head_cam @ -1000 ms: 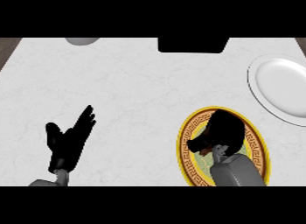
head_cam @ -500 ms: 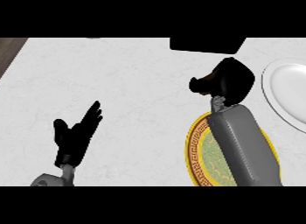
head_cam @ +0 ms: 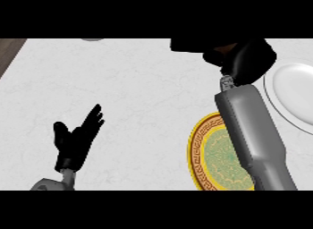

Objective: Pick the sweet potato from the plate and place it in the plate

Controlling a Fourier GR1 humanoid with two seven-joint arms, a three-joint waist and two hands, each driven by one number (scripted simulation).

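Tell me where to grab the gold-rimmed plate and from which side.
Take the gold-rimmed plate by its left rim, coming from the left. It lies flat on the counter, so only the rim offers a pinch, and the right forearm covers its right part. The open left hand is on that free side.

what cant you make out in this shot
- Sweet potato: only a brownish sliver shows in the head view, hidden by the curled right hand.
- White plate: cut off by the right edge.
- Gold-rimmed plate: partly covered by the right forearm.
- Grey object at top: cut off, unidentifiable.
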